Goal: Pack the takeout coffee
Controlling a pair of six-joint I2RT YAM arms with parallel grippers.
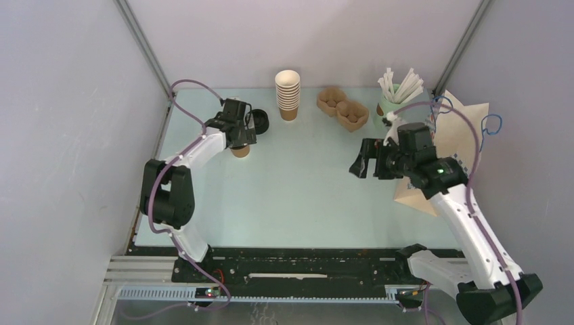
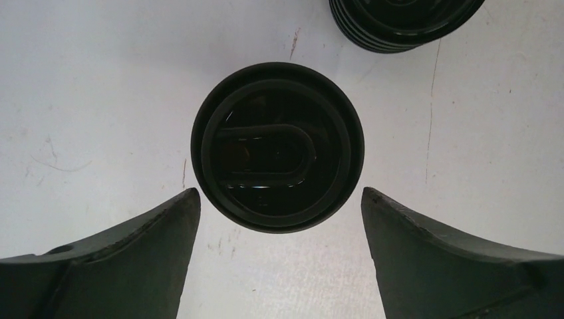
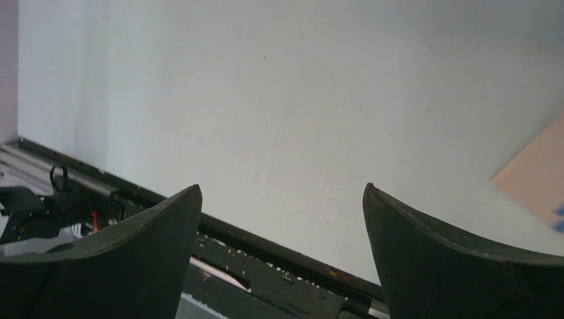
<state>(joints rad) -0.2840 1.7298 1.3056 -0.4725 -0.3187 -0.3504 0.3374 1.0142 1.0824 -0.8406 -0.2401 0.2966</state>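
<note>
Table (image 1: 304, 196) first: bag (image 1: 467, 128) stood at its right edge, by the R arm. L arm reached to the far-left part, wrist bent so the L gripper (image 2: 279, 193) pointed down at a slant — fingers spread wide, holding nothing. Cup (image 1: 240, 152) stood upright directly under it, axis vertical, at an angle to the approach. Black lid (image 2: 277, 146) sat on top, centred betw. the fingers, neither touching. L arm was far nearer — R gripper (image 3: 281, 191), also spread & empty, hovered mid-right, well apart from cup. Lid stack (image 2: 406, 20) sat just beyond.
</note>
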